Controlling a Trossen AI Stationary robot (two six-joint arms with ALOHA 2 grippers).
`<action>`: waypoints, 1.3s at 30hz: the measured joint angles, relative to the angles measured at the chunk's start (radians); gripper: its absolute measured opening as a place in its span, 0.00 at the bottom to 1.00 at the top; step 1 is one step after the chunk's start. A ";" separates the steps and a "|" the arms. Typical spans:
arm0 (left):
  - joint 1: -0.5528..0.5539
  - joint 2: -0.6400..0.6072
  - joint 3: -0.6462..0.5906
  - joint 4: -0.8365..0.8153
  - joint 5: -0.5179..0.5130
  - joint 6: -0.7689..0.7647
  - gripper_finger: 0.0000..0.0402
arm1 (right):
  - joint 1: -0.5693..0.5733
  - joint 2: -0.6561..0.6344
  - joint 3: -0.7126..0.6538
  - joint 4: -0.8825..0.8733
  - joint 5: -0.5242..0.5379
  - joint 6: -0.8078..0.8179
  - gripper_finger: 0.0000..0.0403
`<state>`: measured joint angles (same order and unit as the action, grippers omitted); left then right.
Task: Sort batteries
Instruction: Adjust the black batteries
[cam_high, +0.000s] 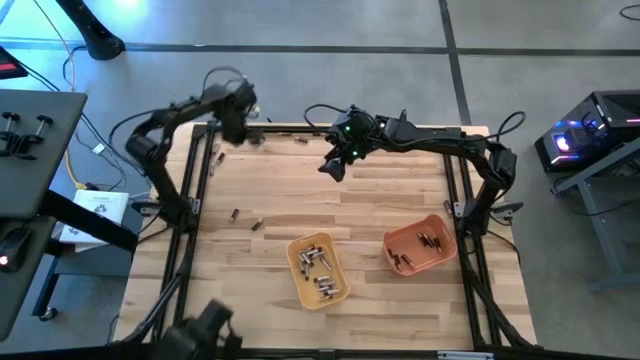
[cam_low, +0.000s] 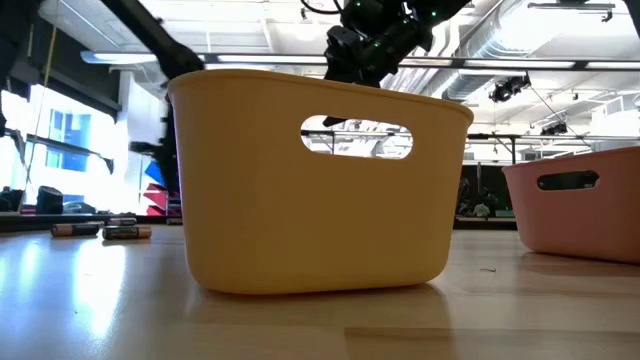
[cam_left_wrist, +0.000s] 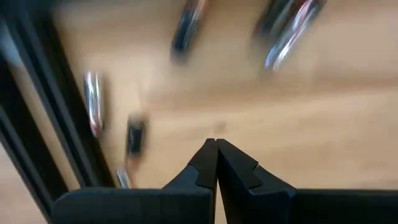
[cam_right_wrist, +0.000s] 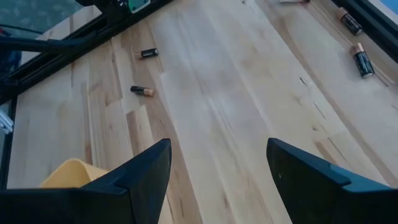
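While no battery label reads legibly, left gripper fingers press together empty; right gripper fingers spread above the desk.

The right tool hangs over the bare wooden bench with its two dark fingers spread wide and nothing between them. Two batteries lie near the black frame rail; two more batteries lie well apart from them. A yellow tray's corner shows beside one finger.

Left hand closed; right hand spread wide
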<state>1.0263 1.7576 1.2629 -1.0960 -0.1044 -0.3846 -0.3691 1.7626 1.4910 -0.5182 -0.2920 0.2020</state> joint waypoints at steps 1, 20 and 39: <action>-0.008 -0.045 -0.070 0.020 -0.013 -0.021 0.00 | 0.000 0.000 0.000 0.002 0.000 0.000 0.64; -0.368 -0.771 -0.747 0.132 -0.465 -0.545 0.00 | -0.004 0.000 0.000 0.018 -0.003 0.073 0.64; 0.178 -0.928 -0.835 0.836 0.048 -0.223 0.00 | -0.008 0.131 0.000 0.314 -0.199 0.288 0.64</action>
<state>1.2045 0.8297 0.4281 -0.2602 -0.0565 -0.6079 -0.3767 1.8938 1.4914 -0.2042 -0.4908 0.4904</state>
